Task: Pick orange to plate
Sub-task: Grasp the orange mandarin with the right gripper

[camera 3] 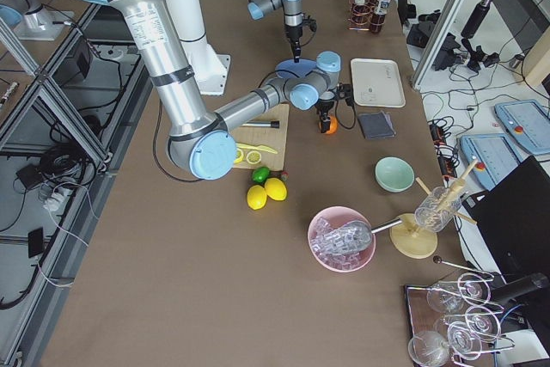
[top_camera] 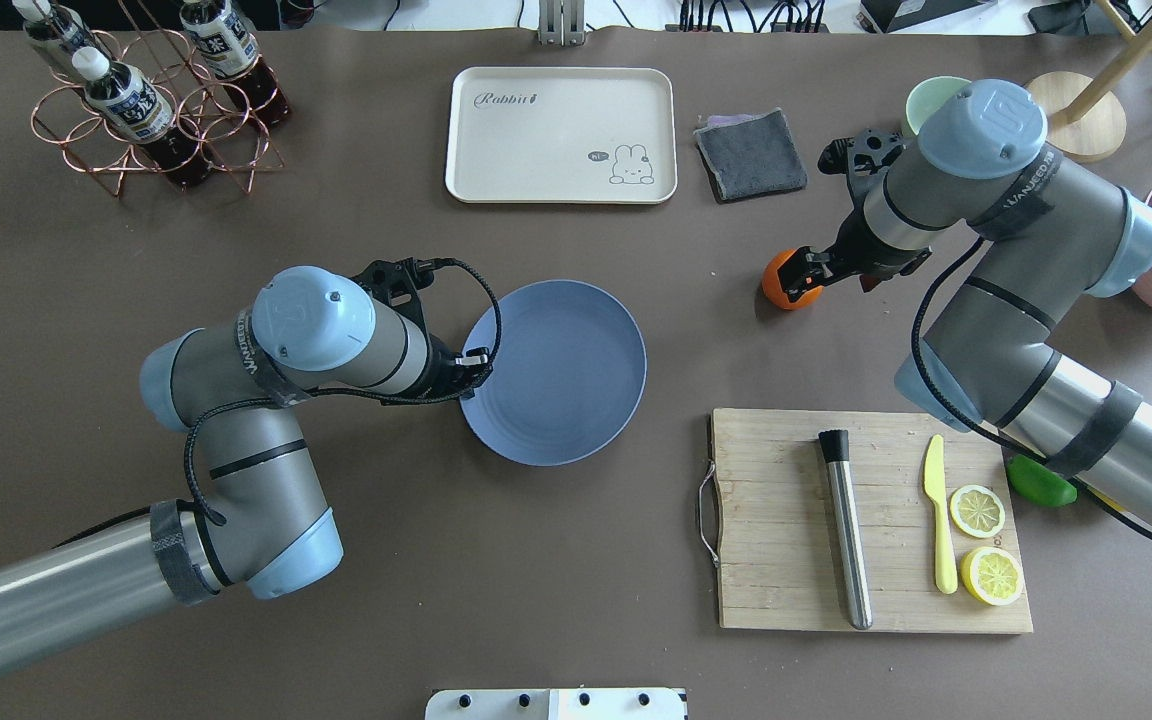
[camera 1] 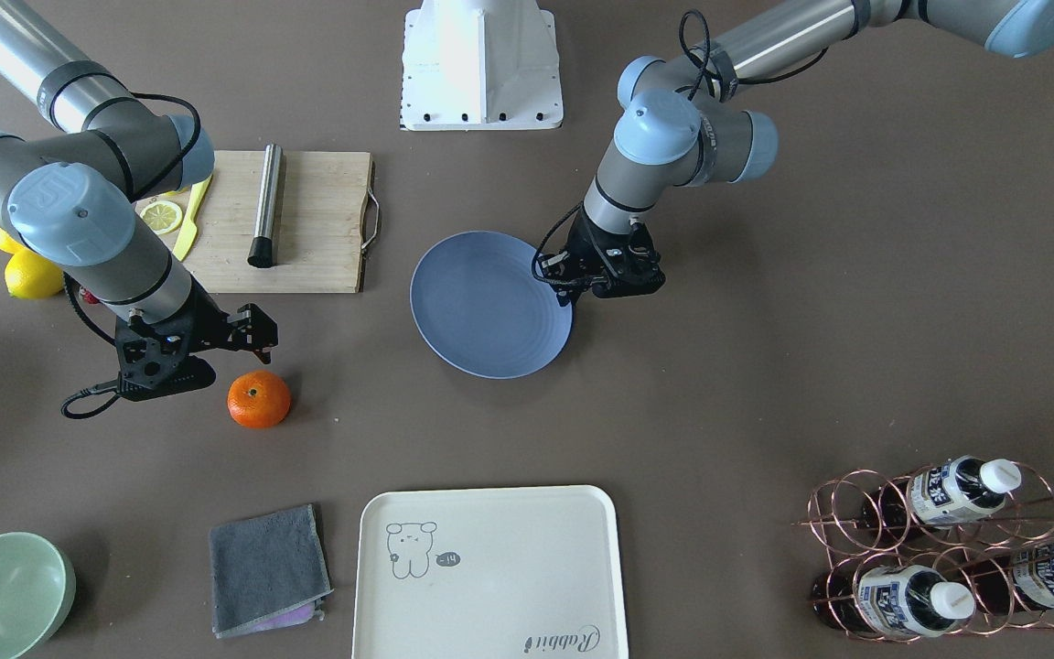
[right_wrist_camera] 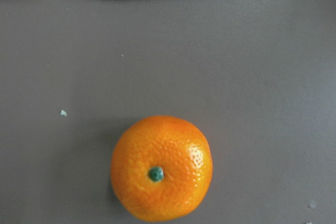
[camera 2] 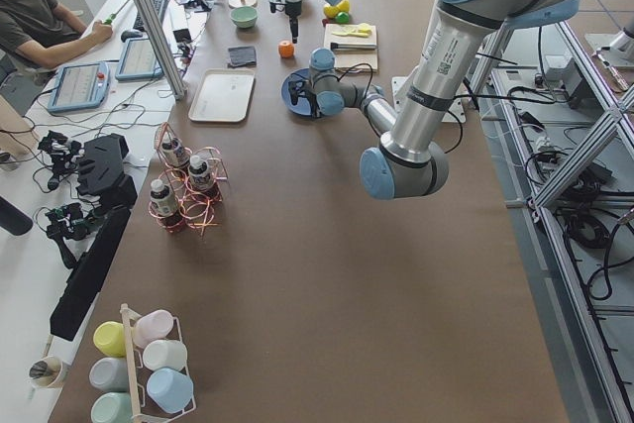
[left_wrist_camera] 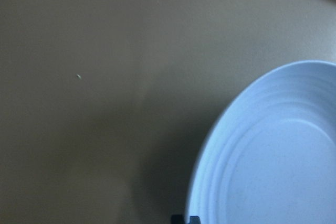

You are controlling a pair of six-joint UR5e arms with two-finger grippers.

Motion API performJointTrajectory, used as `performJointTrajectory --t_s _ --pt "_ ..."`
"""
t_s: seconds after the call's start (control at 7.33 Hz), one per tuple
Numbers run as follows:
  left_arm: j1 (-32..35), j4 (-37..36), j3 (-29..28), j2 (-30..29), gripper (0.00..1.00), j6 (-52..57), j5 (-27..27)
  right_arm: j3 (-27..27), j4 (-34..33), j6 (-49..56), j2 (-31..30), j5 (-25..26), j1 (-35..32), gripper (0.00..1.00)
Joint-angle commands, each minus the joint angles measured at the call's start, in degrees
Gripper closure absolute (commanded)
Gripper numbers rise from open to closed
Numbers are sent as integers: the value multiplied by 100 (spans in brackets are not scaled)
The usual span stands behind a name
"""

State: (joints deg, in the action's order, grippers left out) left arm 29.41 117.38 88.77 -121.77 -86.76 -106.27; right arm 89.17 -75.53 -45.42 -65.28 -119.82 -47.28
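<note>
The orange [camera 1: 259,399] rests on the brown table, stem dot up, and fills the lower middle of the right wrist view [right_wrist_camera: 161,167]. My right gripper [camera 1: 243,337] hovers over it, a little to the robot's side. No finger shows in its wrist view, so it reads as open and holds nothing. The blue plate [camera 1: 490,304] lies flat mid-table with nothing on it. My left gripper [camera 1: 573,291] sits at the plate's rim [left_wrist_camera: 210,145]. Its dark fingertips [left_wrist_camera: 194,219] are close together right at that rim, so it looks shut on the plate.
A wooden cutting board [camera 1: 317,229] carries a metal cylinder [camera 1: 265,206], a yellow knife and two lemon slices. Whole lemons [camera 1: 31,273] lie beside it. A grey cloth [camera 1: 266,567], cream tray [camera 1: 490,572], green bowl [camera 1: 1,595] and bottle rack [camera 1: 948,549] line the operators' edge.
</note>
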Motion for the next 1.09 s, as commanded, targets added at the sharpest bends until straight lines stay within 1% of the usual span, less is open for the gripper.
performJointTrajectory --t_s 0.0,0.14,0.27,0.55,0.68,0.82,0.95 --pt "-5 22 -18 -13 35 2 97 -321 3 -98 296 47 17 1" --pt "-5 22 -18 -22 28 10 98 -435 3 -116 392 73 17 2" --pt "-5 22 -9 -39 28 2 98 -627 3 -116 558 90 17 2" --pt "-5 22 35 -48 25 2 98 -874 222 -116 587 178 26 2" --pt "-5 22 43 -48 25 -7 98 -927 275 -116 587 170 26 7" --pt "-5 22 44 -48 25 -7 98 -937 276 -134 595 170 26 50" --pt "-5 22 52 -48 25 -7 98 -937 267 -134 595 152 26 100"
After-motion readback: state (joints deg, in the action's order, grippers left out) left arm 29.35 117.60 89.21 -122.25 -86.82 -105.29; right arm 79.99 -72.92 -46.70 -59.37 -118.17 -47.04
